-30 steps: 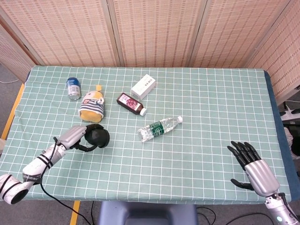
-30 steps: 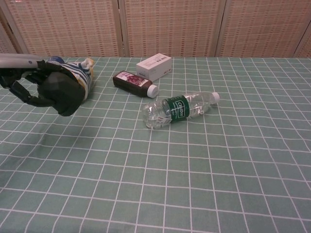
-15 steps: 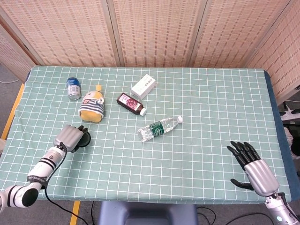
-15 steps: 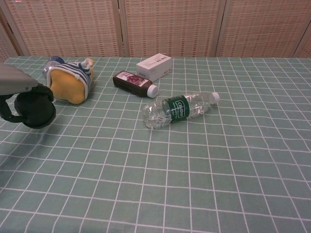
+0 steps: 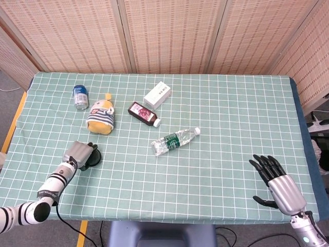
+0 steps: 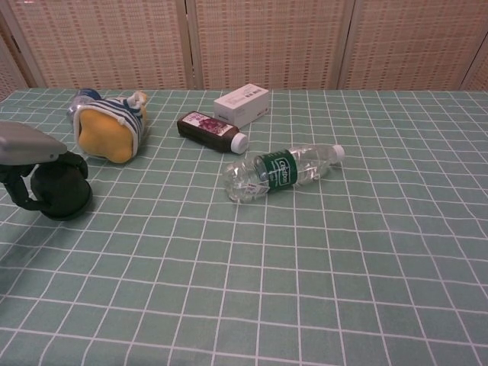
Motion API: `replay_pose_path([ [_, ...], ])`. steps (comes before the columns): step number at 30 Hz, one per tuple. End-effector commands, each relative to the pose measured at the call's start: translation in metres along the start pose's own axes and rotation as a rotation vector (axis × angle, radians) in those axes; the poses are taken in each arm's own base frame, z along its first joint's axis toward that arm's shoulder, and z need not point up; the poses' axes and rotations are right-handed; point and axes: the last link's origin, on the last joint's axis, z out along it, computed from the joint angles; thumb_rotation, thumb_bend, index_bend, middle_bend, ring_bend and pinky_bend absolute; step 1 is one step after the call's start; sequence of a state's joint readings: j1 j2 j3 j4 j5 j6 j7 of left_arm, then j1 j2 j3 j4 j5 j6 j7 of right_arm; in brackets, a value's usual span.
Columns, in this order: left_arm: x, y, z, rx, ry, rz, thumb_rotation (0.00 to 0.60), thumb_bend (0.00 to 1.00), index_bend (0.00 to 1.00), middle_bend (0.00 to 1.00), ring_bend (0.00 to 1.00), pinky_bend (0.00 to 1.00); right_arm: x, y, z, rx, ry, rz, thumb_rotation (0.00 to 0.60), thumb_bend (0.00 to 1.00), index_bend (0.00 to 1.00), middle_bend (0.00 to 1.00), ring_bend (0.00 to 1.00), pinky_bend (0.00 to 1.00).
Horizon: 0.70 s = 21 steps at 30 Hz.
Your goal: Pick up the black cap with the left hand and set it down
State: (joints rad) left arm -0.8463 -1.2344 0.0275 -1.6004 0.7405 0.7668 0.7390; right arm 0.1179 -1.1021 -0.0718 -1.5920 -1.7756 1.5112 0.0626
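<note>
The black cap (image 5: 92, 158) is a round dark lump at the front left of the green checked table (image 5: 216, 103). My left hand (image 5: 78, 154) grips it, silver back uppermost, dark fingers curled round it. In the chest view the cap (image 6: 61, 191) looks to touch the cloth at the far left, with the left hand (image 6: 23, 152) over it and a finger hooked round its left side. My right hand (image 5: 277, 184) hovers over the table's front right corner, fingers spread, holding nothing.
A yellow plush toy in a striped shirt (image 5: 101, 117) lies just behind the cap, and a blue can (image 5: 80, 96) behind that. A dark bottle (image 5: 143, 113), a white box (image 5: 157, 95) and a lying water bottle (image 5: 175, 140) occupy the middle.
My left hand has carried the cap leftward and down from the air to the cloth near the front left. The right hand has not moved.
</note>
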Motion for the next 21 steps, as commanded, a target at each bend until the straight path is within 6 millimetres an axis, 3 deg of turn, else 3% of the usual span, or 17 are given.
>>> replay_pose_path([
  [1, -0.0057, 0.0008, 0.0010, -0.006, -0.005, 0.003, 0.600, 0.55, 0.72, 0.66, 0.46, 0.39, 0.0001, 0.0003, 0.0008, 0.000, 0.001, -0.001, 0.600, 0.00, 0.00, 0.00, 0.00, 0.00],
  [4, -0.0083, 0.0008, 0.0020, -0.008, -0.009, -0.010, 0.600, 0.54, 0.52, 0.50, 0.36, 0.32, -0.0004, 0.0007, 0.0011, -0.001, -0.002, -0.002, 0.600, 0.00, 0.00, 0.00, 0.00, 0.00],
  [8, -0.0112, 0.0021, 0.0040, -0.015, -0.008, -0.027, 0.600, 0.50, 0.14, 0.20, 0.16, 0.23, -0.0002, 0.0010, 0.0017, -0.001, 0.000, -0.003, 0.600, 0.00, 0.00, 0.00, 0.00, 0.00],
  [10, -0.0116, 0.0044, 0.0051, -0.024, 0.008, -0.042, 0.600, 0.48, 0.04, 0.12, 0.10, 0.21, 0.0002, 0.0010, 0.0014, -0.001, 0.002, -0.004, 0.600, 0.00, 0.00, 0.00, 0.00, 0.00],
  [15, -0.0141, 0.0059, 0.0067, -0.042, 0.048, -0.059, 0.600, 0.43, 0.00, 0.00, 0.01, 0.10, 0.0006, 0.0007, 0.0007, -0.005, 0.003, -0.005, 0.600, 0.00, 0.00, 0.00, 0.00, 0.00],
  [21, -0.0131, 0.0064, 0.0048, -0.063, 0.073, -0.094, 0.600, 0.41, 0.00, 0.00, 0.00, 0.08, 0.0003, 0.0010, 0.0008, -0.009, -0.001, -0.006, 0.600, 0.00, 0.00, 0.00, 0.00, 0.00],
])
